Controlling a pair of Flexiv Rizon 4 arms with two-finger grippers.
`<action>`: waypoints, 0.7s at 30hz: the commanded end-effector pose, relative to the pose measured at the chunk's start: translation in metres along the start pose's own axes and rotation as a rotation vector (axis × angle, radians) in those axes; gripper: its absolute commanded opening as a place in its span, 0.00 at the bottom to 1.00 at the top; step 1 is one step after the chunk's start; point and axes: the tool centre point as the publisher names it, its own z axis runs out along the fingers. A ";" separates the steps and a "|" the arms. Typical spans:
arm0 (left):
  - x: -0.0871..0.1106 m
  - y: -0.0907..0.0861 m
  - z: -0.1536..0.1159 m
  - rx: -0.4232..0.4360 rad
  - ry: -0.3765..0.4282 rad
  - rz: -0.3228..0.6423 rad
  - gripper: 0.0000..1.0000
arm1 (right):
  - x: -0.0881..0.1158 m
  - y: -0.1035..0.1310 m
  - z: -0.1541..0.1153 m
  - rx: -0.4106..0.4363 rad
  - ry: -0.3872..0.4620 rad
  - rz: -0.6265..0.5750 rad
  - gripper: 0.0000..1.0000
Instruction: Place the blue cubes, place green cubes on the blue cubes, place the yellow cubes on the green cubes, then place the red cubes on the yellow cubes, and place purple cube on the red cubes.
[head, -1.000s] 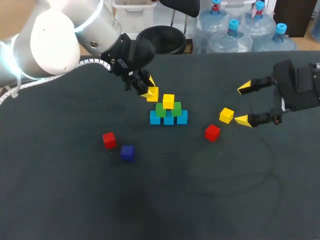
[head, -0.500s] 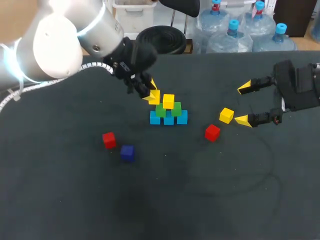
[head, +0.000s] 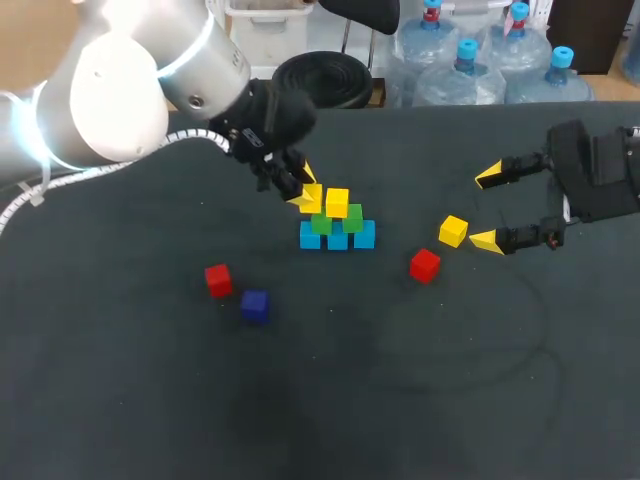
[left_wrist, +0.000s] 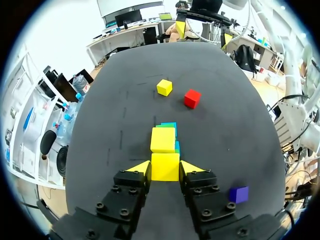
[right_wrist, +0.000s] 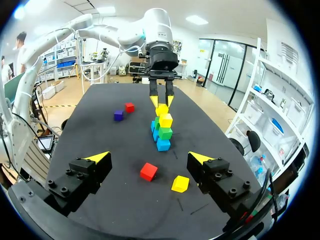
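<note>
L gripper (left_wrist: 165, 168) fingers clamp a yellow cube (left_wrist: 165, 166), held just beside the placed yellow cube (left_wrist: 163, 139) atop green cubes (head: 351, 218) on blue cubes (head: 337, 236), mid-rear of worktop (head: 400, 400). R gripper (head: 485, 208) fingers wide apart near right edge, loose yellow cube (head: 453, 231) and red cube (head: 425, 265) nearby; second red cube (head: 218, 280) and purple cube (head: 254, 305) sit left of centre

Black table (head: 420, 400), matte surface (faint curved scuff lines, few pale specks).
</note>
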 end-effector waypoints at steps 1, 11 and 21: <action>-0.001 -0.001 0.002 -0.002 0.002 -0.003 0.00 | 0.000 0.000 0.000 0.001 0.002 0.000 1.00; -0.002 -0.001 0.004 0.002 0.001 0.000 0.00 | 0.000 0.000 0.000 0.001 0.002 0.000 1.00; -0.002 -0.001 0.005 0.004 0.002 0.000 0.00 | 0.000 0.000 0.000 0.001 0.002 0.000 1.00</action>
